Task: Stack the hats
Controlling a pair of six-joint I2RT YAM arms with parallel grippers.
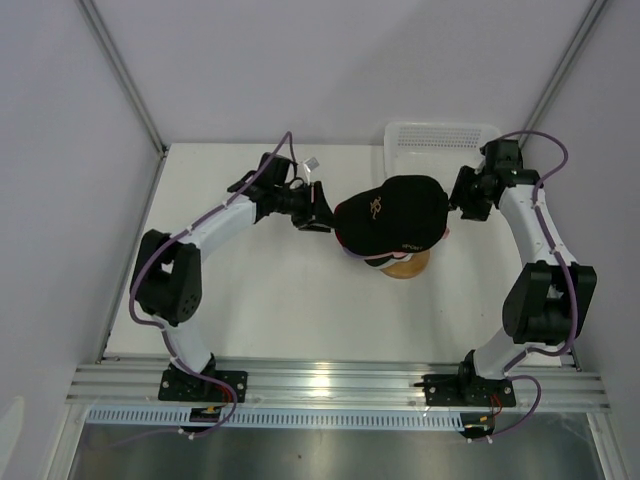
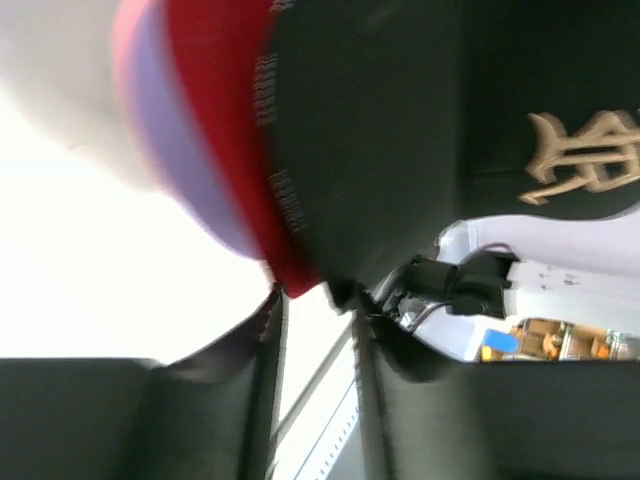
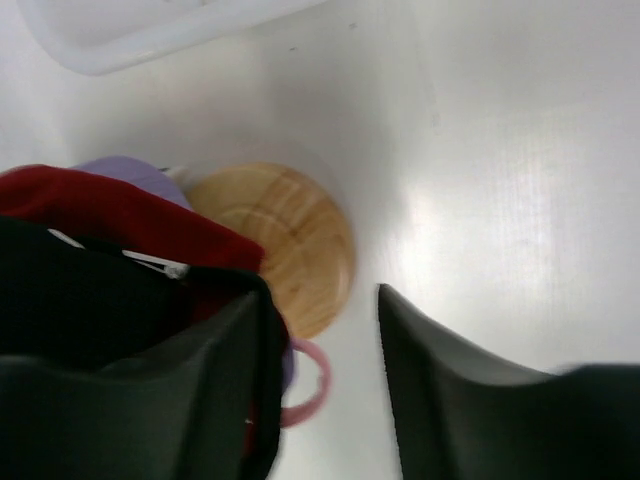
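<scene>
black cap (image 1: 392,212) tops stack on wooden stand (image 1: 408,265), brim pointing left of stand. red cap (image 3: 120,215), lavender cap (image 2: 190,170), pink strap (image 3: 310,385) peek out beneath. stacking looks near done.
left gripper (image 1: 320,212) left of stand at brim tip: jaws narrowly parted, nothing between.
right gripper (image 1: 462,195) right of stand at cap's back: jaws moderately wide, empty, one finger against black fabric.
likely flanking cap to seat it level.
mesh basket (image 1: 440,135) behind stand, close to right wrist: only likely snag on pulling back.
</scene>
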